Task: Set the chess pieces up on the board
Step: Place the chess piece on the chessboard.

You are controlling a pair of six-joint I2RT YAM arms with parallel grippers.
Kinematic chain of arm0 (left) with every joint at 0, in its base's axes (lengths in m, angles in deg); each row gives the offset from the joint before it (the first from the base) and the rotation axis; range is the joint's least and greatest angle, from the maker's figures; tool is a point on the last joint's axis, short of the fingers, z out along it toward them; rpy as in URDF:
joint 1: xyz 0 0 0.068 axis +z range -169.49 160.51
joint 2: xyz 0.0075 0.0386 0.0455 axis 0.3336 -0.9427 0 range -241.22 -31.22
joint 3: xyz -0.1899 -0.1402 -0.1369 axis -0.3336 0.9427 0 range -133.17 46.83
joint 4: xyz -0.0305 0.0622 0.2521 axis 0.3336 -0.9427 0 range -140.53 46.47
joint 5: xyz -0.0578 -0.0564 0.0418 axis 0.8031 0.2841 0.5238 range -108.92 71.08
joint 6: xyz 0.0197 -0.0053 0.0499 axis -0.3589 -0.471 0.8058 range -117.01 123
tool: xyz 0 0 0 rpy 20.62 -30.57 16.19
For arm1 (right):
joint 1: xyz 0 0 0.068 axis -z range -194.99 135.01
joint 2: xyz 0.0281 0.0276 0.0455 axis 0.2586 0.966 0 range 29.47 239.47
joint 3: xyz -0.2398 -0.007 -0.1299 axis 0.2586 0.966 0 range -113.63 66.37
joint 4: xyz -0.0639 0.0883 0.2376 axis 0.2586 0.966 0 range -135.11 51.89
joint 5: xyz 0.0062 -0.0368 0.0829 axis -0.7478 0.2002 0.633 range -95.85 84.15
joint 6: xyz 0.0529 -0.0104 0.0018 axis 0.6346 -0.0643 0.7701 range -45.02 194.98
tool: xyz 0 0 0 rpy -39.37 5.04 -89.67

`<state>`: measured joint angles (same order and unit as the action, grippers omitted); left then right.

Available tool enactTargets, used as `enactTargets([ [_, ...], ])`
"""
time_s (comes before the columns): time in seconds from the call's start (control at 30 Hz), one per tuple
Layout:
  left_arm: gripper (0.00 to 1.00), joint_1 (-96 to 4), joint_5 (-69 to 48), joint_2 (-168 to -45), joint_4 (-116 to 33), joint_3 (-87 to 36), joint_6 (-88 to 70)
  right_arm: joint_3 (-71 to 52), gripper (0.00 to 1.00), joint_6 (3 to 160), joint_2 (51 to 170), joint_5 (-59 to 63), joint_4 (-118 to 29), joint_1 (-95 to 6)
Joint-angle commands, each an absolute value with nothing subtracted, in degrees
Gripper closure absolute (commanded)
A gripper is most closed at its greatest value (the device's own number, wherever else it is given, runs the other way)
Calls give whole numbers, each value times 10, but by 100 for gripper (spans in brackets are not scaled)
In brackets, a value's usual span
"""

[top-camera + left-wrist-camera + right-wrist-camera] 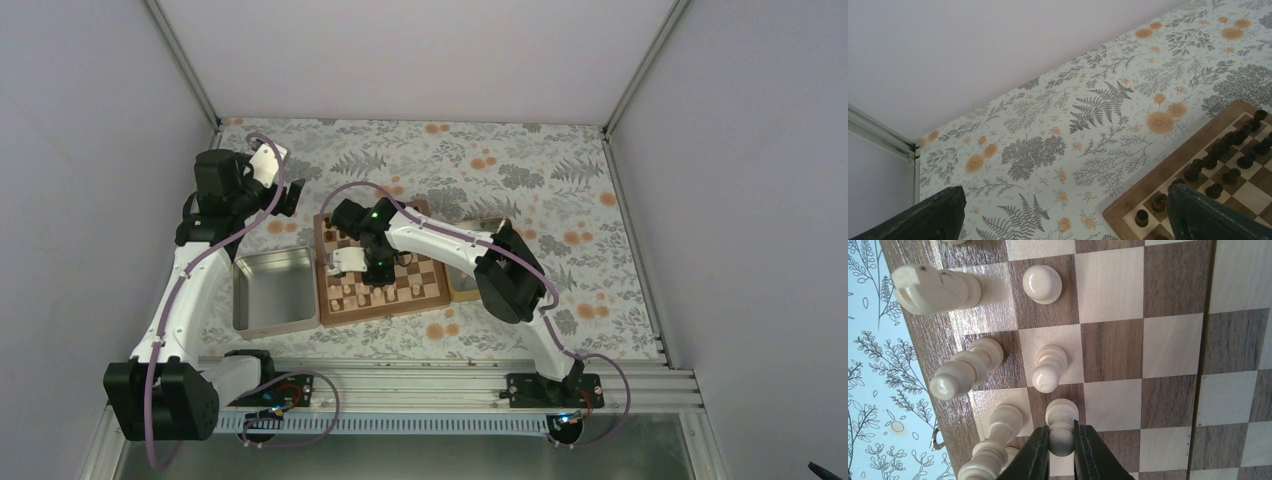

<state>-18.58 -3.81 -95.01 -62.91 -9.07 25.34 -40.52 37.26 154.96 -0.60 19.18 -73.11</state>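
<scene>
From above, the board lies near the middle of the surface, a metal tray just beside it toward the left edge; the right arm reaches over it.

Left wrist: the left fingers stand wide apart, empty, with dark pieces on the board nearby.

Right wrist: the right fingers pinch a pale pawn beside other pale pieces along the board's edge.

pale cream chess pieces – board checked dark and light brown – cloth grey ferns, orange blooms
</scene>
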Motion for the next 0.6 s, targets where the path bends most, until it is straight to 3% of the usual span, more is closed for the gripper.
enactTargets([
  [0.0, 0, -182, -31, -942, -626, -83, 260, -400, 86, 370, 1551, -12, 190, -734],
  [0.57, 0, -182, -29, -943, -625, -84, 261, -394, 80, 369, 1543, -9, 194, -733],
])
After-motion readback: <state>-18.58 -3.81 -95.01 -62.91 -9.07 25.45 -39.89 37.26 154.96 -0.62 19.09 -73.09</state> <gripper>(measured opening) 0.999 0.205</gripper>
